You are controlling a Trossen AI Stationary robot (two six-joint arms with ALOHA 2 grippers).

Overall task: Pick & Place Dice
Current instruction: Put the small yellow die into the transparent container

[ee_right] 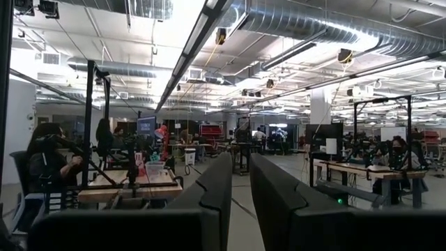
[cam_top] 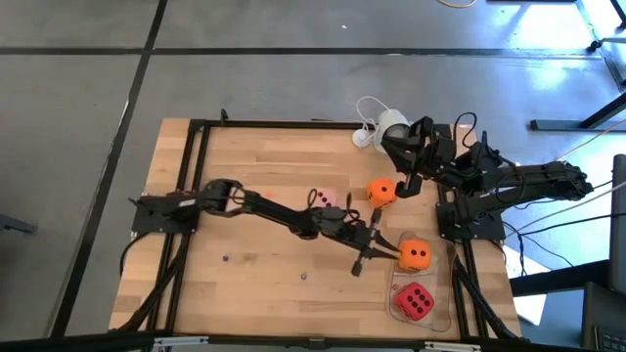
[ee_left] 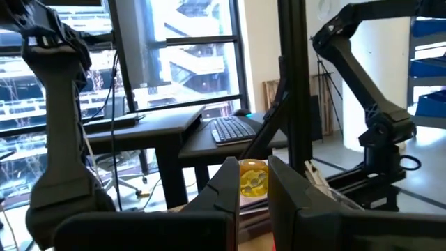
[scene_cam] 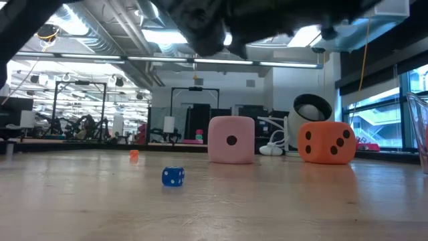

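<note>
A wooden table framed in black rails is sitting on a grey floor. A white round camera is resting at the table's far edge, its white cable looping beside it. A small blue die and a tiny orange object are lying on the tabletop. A clear plastic container is standing at the table's near right corner. Beyond, a seated person is working at a desk, and a keyboard is lying on another.

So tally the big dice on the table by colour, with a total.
Orange dice: 2
Red die: 1
Pink die: 1
Total: 4
</note>
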